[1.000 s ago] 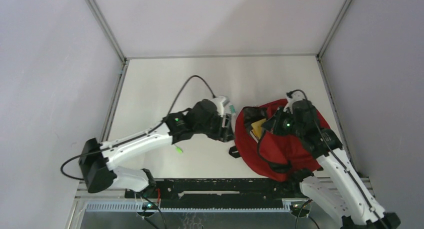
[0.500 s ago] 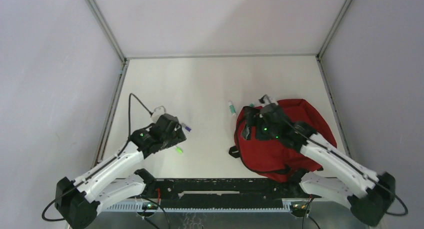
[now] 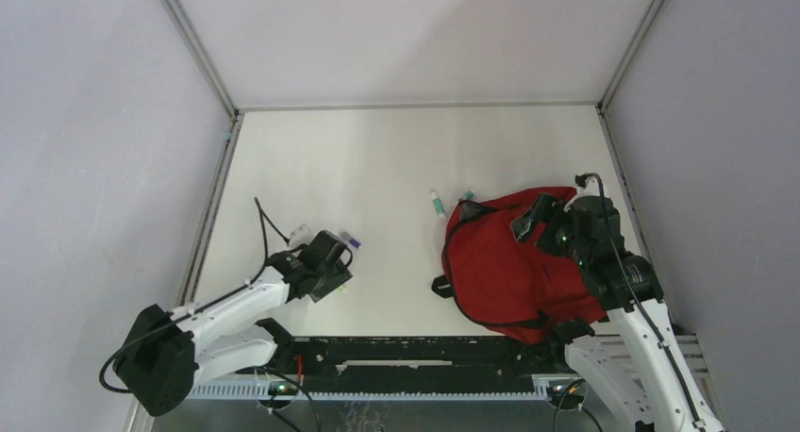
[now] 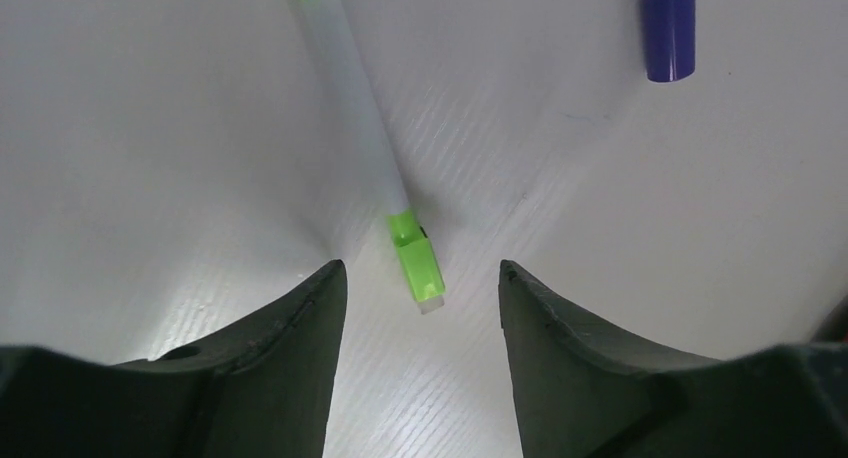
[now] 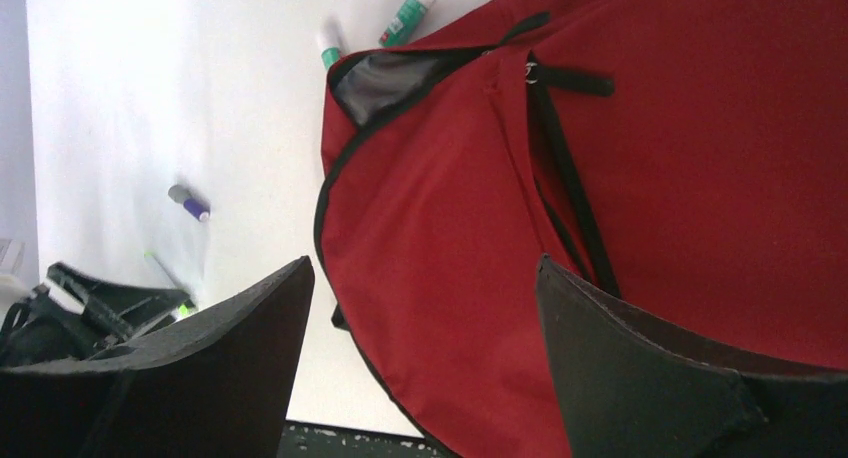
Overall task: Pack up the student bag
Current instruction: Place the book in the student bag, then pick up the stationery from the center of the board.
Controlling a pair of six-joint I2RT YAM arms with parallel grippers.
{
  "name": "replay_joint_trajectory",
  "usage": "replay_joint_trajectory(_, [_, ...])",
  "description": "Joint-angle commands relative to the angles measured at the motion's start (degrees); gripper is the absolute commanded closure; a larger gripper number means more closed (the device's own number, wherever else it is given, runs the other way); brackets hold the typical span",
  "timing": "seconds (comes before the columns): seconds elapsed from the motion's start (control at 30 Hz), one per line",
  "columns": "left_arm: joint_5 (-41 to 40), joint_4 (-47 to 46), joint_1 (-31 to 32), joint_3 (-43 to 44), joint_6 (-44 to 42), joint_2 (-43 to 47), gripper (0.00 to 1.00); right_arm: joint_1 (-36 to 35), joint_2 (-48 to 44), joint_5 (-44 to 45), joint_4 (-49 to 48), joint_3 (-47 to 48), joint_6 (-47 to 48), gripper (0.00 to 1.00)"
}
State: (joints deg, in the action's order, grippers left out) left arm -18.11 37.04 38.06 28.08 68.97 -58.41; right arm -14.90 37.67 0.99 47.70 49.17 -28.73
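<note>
The student bag (image 3: 500,272), a red backpack with black trim, lies flat on the right of the table. In the right wrist view the student bag (image 5: 470,218) has its zip mouth (image 5: 385,76) slightly agape, showing grey lining. My right gripper (image 3: 525,226) hovers over the bag's upper part; the right gripper (image 5: 425,263) stands open and empty. A green-capped marker (image 4: 365,148) lies on the table at the left. My left gripper (image 4: 420,268) is low over the marker's near end, open, with the cap between the fingertips and not touching them.
A purple-capped marker (image 3: 349,238) lies just beyond the left gripper (image 3: 332,277). Two white-capped glue sticks (image 3: 437,204) (image 3: 466,195) lie at the bag's far left corner. White walls with metal rails (image 3: 212,206) bound the table.
My left arm has pulled away from the bag's mouth to the green marker at the left. The right gripper let go of the bag, opened and drew back right; the bag's mouth fell almost shut.
</note>
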Motion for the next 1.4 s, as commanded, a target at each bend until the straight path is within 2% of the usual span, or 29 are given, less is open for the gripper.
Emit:
replay_joint_trajectory(0.0, [0.7,-6.7,-0.3,-1.1,3.4,-3.7,0.40,0.5,-0.8,-3.0,1.0,1.0,2.0,0.11])
replay_joint_trajectory(0.2, [1.3,-7.9,-0.3,-0.2,4.4,-10.7,0.49,0.5,-0.7,-2.8,1.2,1.0,2.0,0.11])
replay_joint_trajectory(0.27, [1.4,-7.6,-0.3,0.3,4.5,-12.5,0.56,0.6,-0.6,-2.6,1.2,1.0,2.2,0.11])
replay_joint_trajectory(0.33, [1.5,-6.8,-0.3,0.8,4.5,-13.6,0.66,0.6,-0.3,-2.3,1.2,1.0,2.5,0.11])
replay_joint_trajectory(0.47, [0.3,-3.9,-0.3,2.0,4.0,-11.6,0.95,0.7,0.4,-1.6,1.5,1.0,3.4,0.11])
replay_joint_trajectory(0.5, [-0.5,-2.6,-0.3,2.4,3.7,-10.4,0.99,0.7,0.8,-1.5,1.6,1.0,3.6,0.11])
replay_joint_trajectory(0.7, [-7.6,7.3,0.0,8.4,-0.2,1.6,1.00,0.8,6.4,-1.0,2.1,1.0,3.3,0.13])
replay_joint_trajectory(0.8, [-8.8,5.8,0.6,11.5,-7.8,7.7,1.00,0.6,9.6,2.0,2.2,1.0,3.2,0.16])
replay_joint_trajectory(0.9, [-5.4,-0.5,3.0,13.6,-16.8,11.6,1.00,0.2,12.9,4.8,2.1,1.0,2.8,0.21])
replay_joint_trajectory(1.03, [-5.2,-2.0,6.8,17.0,-21.0,11.2,1.00,0.7,17.2,9.7,1.3,1.0,2.1,0.25])
replay_joint_trajectory(1.23, [-5.1,-0.8,6.9,16.9,-22.2,8.9,1.00,2.4,20.7,15.5,2.0,0.9,-1.5,0.24])
replay_joint_trajectory(1.3, [-3.2,-1.9,6.9,16.8,-24.1,8.5,1.00,5.1,20.1,17.2,2.1,0.0,-3.2,0.23])
replay_joint_trajectory(1.37, [-0.1,-3.6,7.0,16.8,-26.1,8.2,1.00,10.5,18.6,13.6,0.1,-2.2,-4.3,0.23])
